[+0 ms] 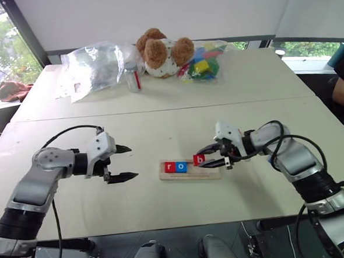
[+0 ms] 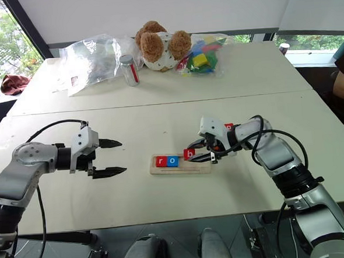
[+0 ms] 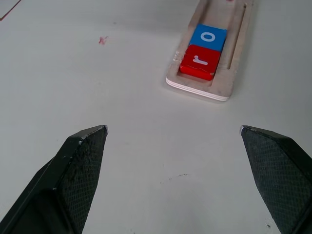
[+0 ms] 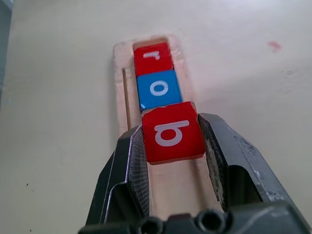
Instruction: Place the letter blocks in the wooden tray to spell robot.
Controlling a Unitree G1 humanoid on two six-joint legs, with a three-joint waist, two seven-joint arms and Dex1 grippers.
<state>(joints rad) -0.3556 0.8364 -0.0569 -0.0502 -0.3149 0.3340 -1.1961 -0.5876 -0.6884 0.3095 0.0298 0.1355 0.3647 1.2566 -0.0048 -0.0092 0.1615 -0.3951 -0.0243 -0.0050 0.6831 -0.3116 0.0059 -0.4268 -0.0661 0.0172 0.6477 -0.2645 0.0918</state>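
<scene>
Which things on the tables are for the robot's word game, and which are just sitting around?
For the word game:
- wooden tray
- red r block and blue o block, in the tray
- red b block, held by the right gripper over the tray

Just lying about:
- teddy bear
- bag of toy blocks
- clear plastic bag
- small jar

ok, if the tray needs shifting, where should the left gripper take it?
By the short end nearest the left gripper, coming in low from the robot's left. The tray is thin and flat on the table, and that end is bare past the r tile. The right gripper holds the b tile over the other end.
</scene>
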